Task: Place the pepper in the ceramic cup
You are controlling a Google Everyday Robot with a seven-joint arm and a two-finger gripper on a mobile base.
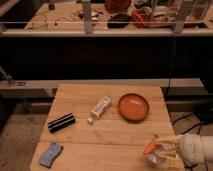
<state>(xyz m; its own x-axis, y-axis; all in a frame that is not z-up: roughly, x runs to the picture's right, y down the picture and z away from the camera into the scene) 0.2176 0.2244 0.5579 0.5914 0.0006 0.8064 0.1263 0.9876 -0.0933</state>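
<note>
My gripper (156,146) is at the table's front right corner, reaching in from the right on a pale arm. It is shut on the small orange-red pepper (149,148), which sticks out to the left of the fingers. The pepper hangs just above the rim of the small whitish-grey ceramic cup (155,159), which stands at the table's front edge and is partly hidden by the gripper.
A wide orange-red bowl (133,106) sits at the right of the wooden table (100,140). A white tube (100,108) lies mid-table, a black bar (61,122) at the left, and a blue-grey sponge (50,154) at the front left. A dark cluttered bench stands behind.
</note>
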